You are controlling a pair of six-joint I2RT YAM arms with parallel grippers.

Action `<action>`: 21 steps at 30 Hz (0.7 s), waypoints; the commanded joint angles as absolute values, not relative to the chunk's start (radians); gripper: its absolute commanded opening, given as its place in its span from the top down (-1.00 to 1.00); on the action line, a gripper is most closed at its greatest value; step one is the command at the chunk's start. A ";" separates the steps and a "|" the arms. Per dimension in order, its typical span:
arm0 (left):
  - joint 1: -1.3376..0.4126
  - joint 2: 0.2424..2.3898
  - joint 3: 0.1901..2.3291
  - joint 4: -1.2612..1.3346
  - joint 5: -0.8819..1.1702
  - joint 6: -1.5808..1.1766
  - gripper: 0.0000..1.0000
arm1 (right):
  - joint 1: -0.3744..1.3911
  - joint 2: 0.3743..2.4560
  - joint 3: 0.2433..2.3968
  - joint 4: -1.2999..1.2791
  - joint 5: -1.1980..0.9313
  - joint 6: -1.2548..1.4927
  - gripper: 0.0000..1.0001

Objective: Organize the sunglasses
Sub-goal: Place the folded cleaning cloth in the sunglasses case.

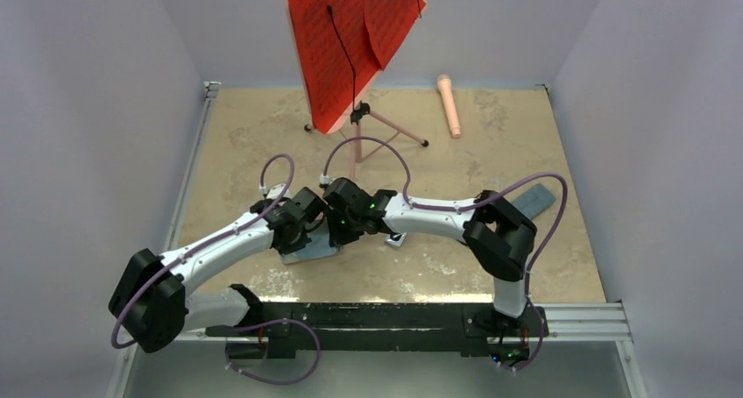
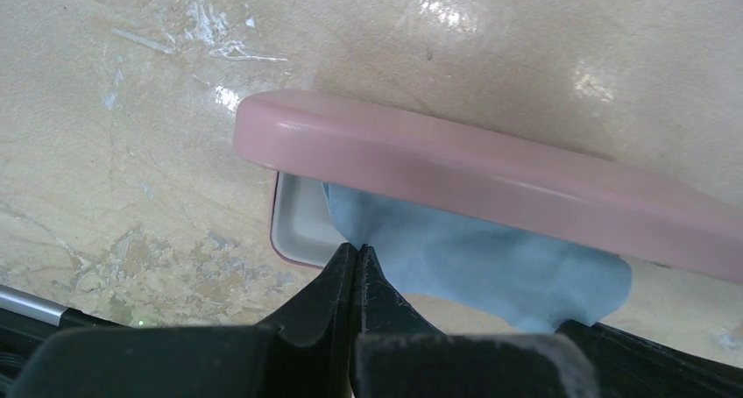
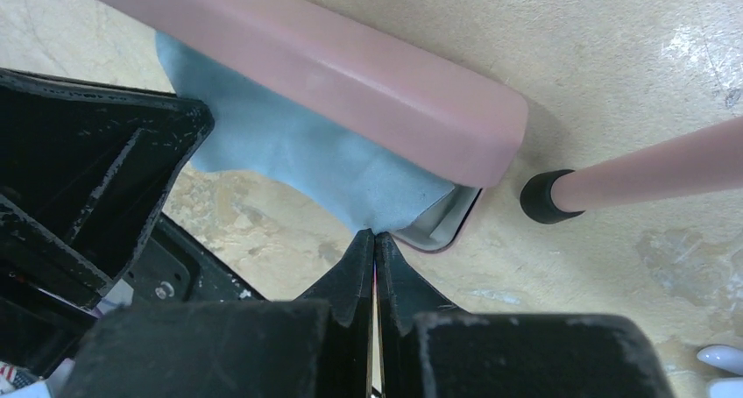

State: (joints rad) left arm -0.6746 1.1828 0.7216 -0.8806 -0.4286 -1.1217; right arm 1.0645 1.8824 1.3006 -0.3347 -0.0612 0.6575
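The white-framed sunglasses lie just right of my grippers, mostly hidden under the right arm; a white bit shows in the right wrist view. The black sunglasses are out of view. An open pink case lies on the table, and a light blue cloth hangs out of it over its white-lined lower half. My left gripper is shut on the cloth's edge at one end of the case. My right gripper is shut on the cloth at the other end of the pink case. Both grippers meet left of the table's middle, toward the front.
A stand holding red sheets is at the back; its pink leg with a black foot rests close to the case. A grey-blue flat case lies to the right. A peach oblong object lies at the back right.
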 commanded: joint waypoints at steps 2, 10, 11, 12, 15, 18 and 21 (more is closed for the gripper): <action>-0.676 1.251 0.732 -0.890 -0.473 -1.185 1.00 | 1.054 1.921 1.326 -0.310 -0.021 0.647 1.00; -0.675 1.288 0.736 -0.900 -0.477 -1.209 0.88 | 1.053 1.940 1.329 -0.314 0.018 0.646 1.00; -0.675 1.288 0.736 -0.903 -0.478 -1.213 0.82 | 1.053 1.940 1.330 -0.314 0.019 0.647 1.00; -0.675 1.288 0.736 -0.909 -0.480 -1.218 0.79 | 1.053 1.942 1.330 -0.314 0.020 0.651 1.00; -0.675 1.282 0.740 -0.926 -0.490 -1.220 0.65 | 1.053 1.942 1.331 -0.318 0.013 0.665 1.00; -0.675 1.275 0.757 -0.954 -0.489 -1.221 0.51 | 1.053 1.937 1.337 -0.328 0.003 0.688 0.84; -0.676 1.251 0.767 -0.968 -0.483 -1.217 0.36 | 1.054 1.924 1.329 -0.319 -0.021 0.711 0.56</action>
